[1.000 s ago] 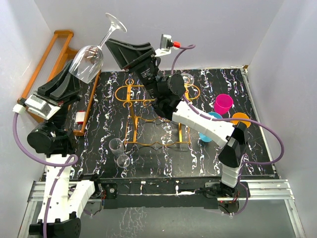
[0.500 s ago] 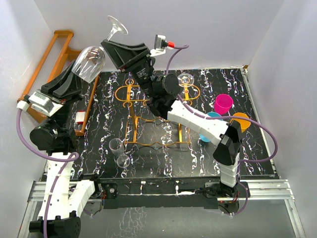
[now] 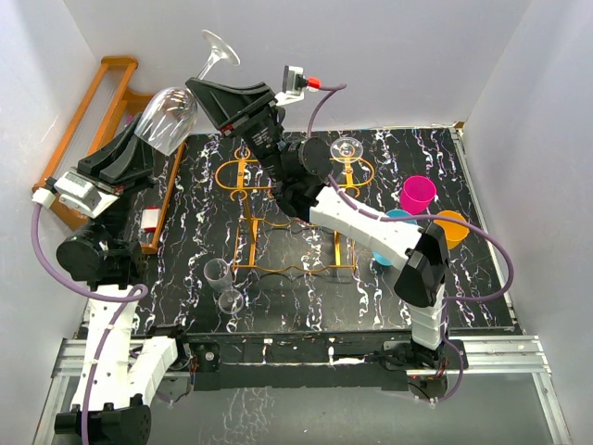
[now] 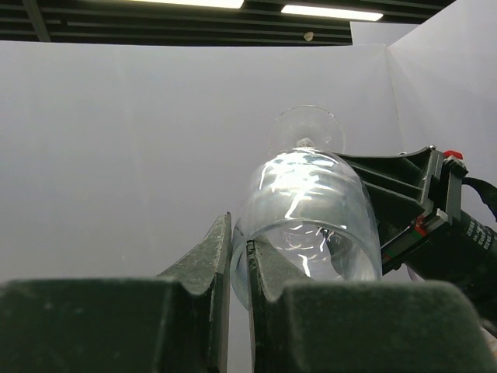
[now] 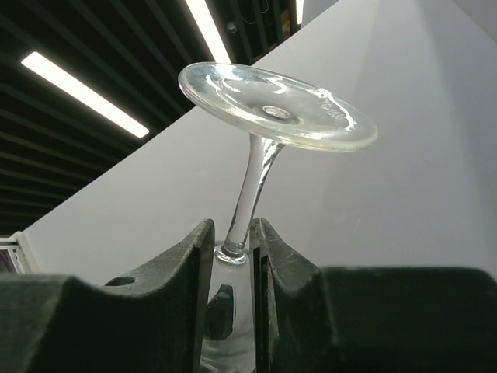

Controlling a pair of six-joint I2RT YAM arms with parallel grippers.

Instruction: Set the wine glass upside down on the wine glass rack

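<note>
Tool of the right arm [image 5: 233, 233]: narrow. Its two fingers [image 5: 194, 272] stand close on either side of the stem of the wine glass [image 5: 276, 105], just where stem meets bowl. Slim gaps seem to show at both sides, so whether the pads press the stem I cannot tell.

Tool of the left arm [image 4: 239, 252]: nearly closed, pinching the rim wall of the glass bowl [image 4: 307, 210], one finger outside and one at the inner face. This tool carries the glass.

Position of the wine glass [image 3: 169, 113]: aloft at the far left, well above the counter [image 3: 185, 241]. It is tilted, the foot highest and toward the back wall, the bowl mouth lowest at the left tool [image 3: 148, 141]. The right tool [image 3: 202, 82] meets the stem from the right.

Wine glass rack [image 3: 243, 174]: standing on the counter near its middle, below and to the right of the glass and apart from it. Another clear glass [image 3: 347, 147] shows at its far right end.

Other items: wooden slatted rack [image 3: 111, 88] along the left wall; pink cup [image 3: 417, 195], blue cup [image 3: 397, 219] and orange cup [image 3: 452, 222] grouped at the right, the blue one partly hidden by the right arm; two small clear glasses [image 3: 216, 271] near the rack's front left corner.
</note>
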